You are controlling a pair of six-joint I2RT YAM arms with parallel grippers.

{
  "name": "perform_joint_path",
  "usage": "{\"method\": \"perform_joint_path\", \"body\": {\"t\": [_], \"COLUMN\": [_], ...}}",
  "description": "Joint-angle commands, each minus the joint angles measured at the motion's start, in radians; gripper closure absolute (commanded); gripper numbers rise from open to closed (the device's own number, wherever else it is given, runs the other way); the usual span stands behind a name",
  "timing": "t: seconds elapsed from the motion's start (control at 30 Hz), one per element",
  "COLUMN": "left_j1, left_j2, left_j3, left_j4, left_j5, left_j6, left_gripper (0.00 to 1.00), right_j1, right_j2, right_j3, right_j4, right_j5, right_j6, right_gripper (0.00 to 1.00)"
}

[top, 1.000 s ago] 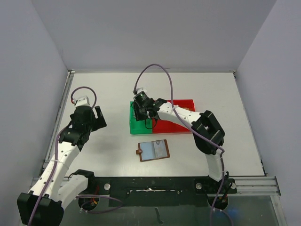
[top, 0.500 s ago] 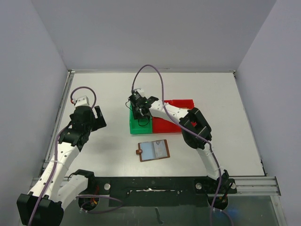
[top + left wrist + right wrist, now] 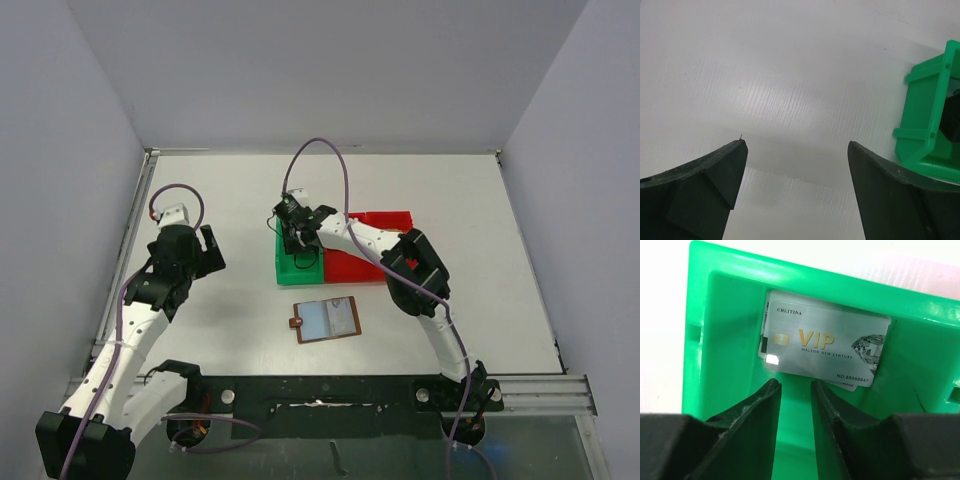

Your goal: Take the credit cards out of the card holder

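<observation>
The card holder [image 3: 326, 320], a small brown wallet, lies open on the table near the front, its pale blue and tan panels facing up. A silver VIP credit card [image 3: 825, 346] lies flat in the green bin [image 3: 700, 340], with the edge of a second card [image 3: 847, 385] showing beneath it. My right gripper [image 3: 796, 384] hangs inside the bin just short of the cards, its jaws a narrow gap apart with nothing between them. It shows over the bin's far left corner [image 3: 296, 238] in the top view. My left gripper [image 3: 796, 145] stands wide open and empty above bare table at the left [image 3: 212, 250].
A red bin [image 3: 372, 264] adjoins the green bin [image 3: 298, 270] on its right. The green bin's outer wall [image 3: 925, 115] appears at the right of the left wrist view. Grey walls enclose the table on three sides.
The right arm's elbow swung left and its gripper shifted slightly left over the green bin, then held still. The left arm has not moved.
</observation>
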State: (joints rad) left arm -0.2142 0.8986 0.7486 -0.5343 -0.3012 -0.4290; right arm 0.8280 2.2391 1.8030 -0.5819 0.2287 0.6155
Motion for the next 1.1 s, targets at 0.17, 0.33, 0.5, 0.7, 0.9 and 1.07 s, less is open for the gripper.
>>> {"method": "perform_joint_path", "body": {"t": [0.17,0.33,0.5,0.7,0.9,1.07], "left_j1": [0.004,0.005,0.004,0.004,0.004,0.004], "left_j2": [-0.009,-0.008,-0.008,-0.008,-0.007,-0.012], "left_j3": [0.018,0.017,0.018,0.018,0.018,0.019], "left_j4": [0.033,0.033,0.033,0.031,0.028,0.027], "left_j5": [-0.030,-0.032,-0.032,-0.034,-0.032,-0.032], "left_j6": [0.006,0.006,0.006,0.004,0.003,0.003], "left_gripper": [0.18,0.18,0.18,0.18,0.18,0.18], "right_j1": [0.009,0.005,0.003,0.003,0.013,0.025], "right_j2": [0.048,0.062,0.069,0.068,-0.017,-0.089], "right_j3": [0.035,0.044,0.044,0.055,0.019,0.006], "right_j4": [0.020,0.029,0.050,0.039,0.078,0.062], "right_j5": [0.070,0.082,0.119,0.124,0.077,0.051], "right_j6": [0.026,0.026,0.045,0.081,0.044,0.027], "right_gripper": [0.68,0.67,0.61,0.52,0.52,0.51]}}
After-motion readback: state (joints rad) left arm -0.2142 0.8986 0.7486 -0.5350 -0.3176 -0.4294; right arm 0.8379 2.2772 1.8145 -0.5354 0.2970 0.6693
